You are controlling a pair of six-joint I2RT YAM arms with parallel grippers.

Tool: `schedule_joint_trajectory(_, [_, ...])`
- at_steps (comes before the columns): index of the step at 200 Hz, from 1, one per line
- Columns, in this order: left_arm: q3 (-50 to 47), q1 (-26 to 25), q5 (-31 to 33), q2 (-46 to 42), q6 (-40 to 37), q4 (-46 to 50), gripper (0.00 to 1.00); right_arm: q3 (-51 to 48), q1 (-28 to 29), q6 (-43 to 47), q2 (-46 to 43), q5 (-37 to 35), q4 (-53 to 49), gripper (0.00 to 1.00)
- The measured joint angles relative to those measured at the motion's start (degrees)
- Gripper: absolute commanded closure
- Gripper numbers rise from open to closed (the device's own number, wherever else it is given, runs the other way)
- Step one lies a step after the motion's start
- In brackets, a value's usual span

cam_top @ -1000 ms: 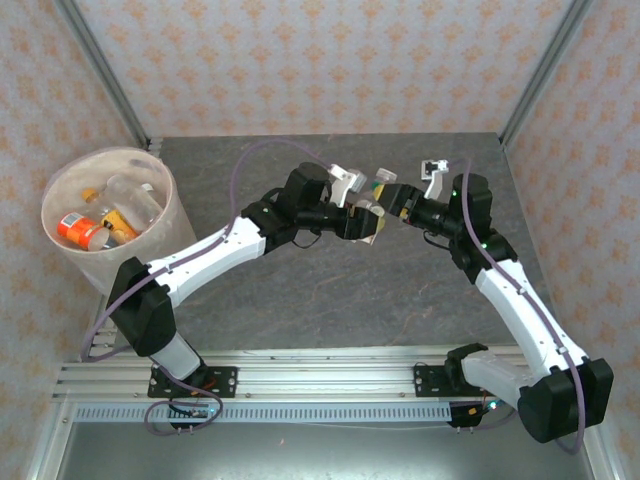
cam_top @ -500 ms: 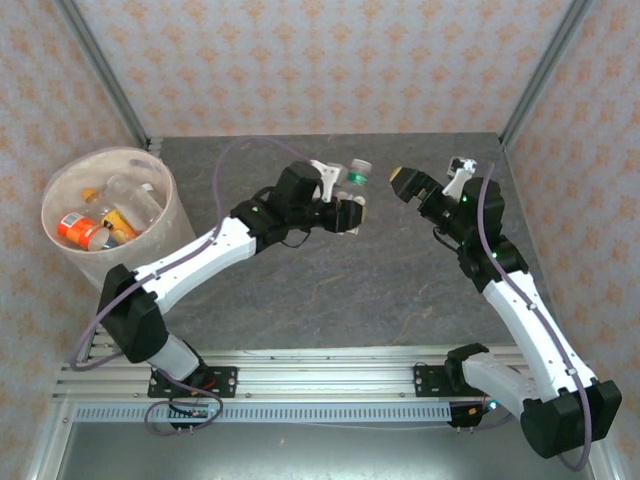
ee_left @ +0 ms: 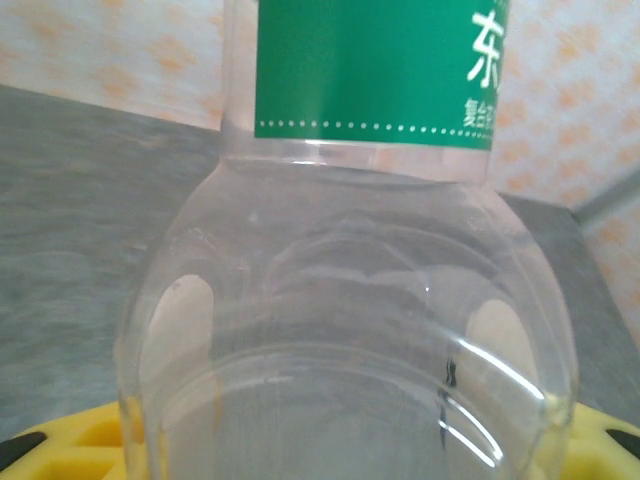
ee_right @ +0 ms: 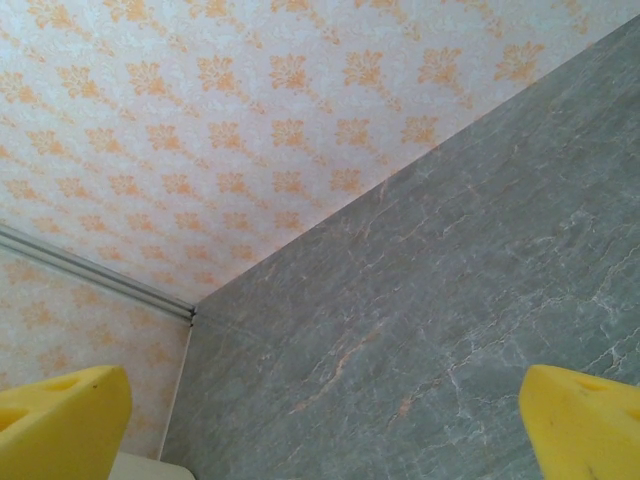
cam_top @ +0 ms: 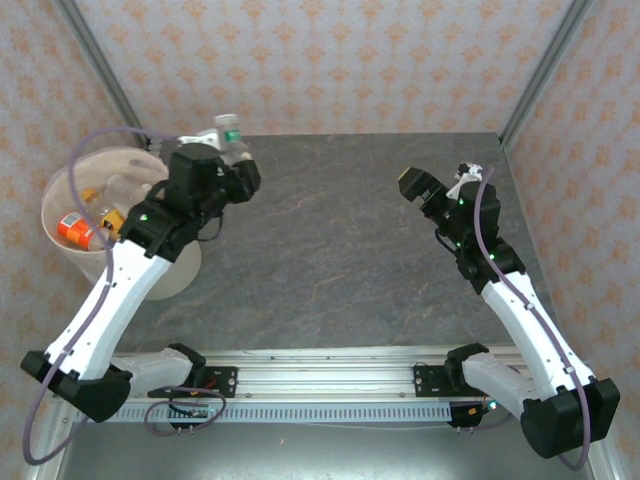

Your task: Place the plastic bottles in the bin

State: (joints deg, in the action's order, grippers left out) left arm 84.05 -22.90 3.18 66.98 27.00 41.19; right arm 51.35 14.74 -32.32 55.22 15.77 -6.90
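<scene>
A clear plastic bottle with a green label (cam_top: 229, 134) (ee_left: 360, 70) is held in my left gripper (cam_top: 226, 160) (ee_left: 340, 322), which is shut on its lower body. It hangs at the back right edge of the bin (cam_top: 56, 185), a wide pale bucket at the table's left. Inside the bin lie other plastic bottles, one with an orange label (cam_top: 73, 230) and a clear one (cam_top: 128, 192). My right gripper (cam_top: 440, 181) (ee_right: 320, 420) stands open over the table's right side. Its yellow pads (ee_right: 62, 418) are far apart with nothing between them.
The grey stone-patterned tabletop (cam_top: 330, 260) spreads between the two arms. Patterned walls with metal corner posts (cam_top: 95, 60) close in the back and sides. The aluminium rail (cam_top: 320, 375) runs along the near edge.
My right gripper opened and drew back to the right, leaving the bottle. My left arm then swung the bottle left from mid-table to the bin's edge.
</scene>
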Motion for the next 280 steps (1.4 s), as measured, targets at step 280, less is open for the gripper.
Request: schedule_joint_trajectory(280, [4.04, 32.15, 4.33, 1.01, 1.07, 13.84, 0.16, -1.66, 0.0, 0.7, -0.81, -1.92, -3.1, 0.01])
